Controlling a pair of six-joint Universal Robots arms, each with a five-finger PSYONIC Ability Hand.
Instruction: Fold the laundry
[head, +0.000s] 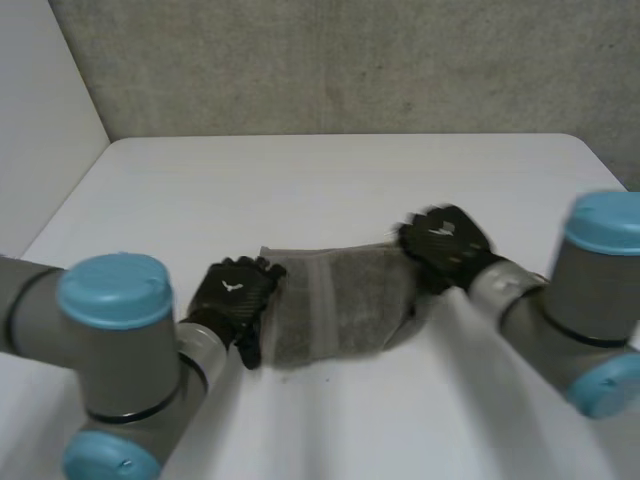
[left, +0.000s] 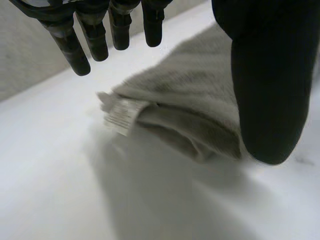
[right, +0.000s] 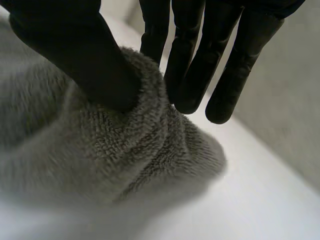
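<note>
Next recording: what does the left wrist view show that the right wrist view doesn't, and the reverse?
Left wrist view's own: the left hand, fingers straight and clear of the cloth, thumb at the edge of the towel, and a white label at its corner. Right wrist view's own: the right hand, thumb and fingers pinching a raised fold. Shared: the grey towel lying on the white table.

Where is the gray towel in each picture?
Head view: towel mid-table, between left hand and right hand.
Left wrist view: towel under left hand's thumb, tag showing.
Right wrist view: towel pinched by right hand.
Shared landmark: white table.
</note>
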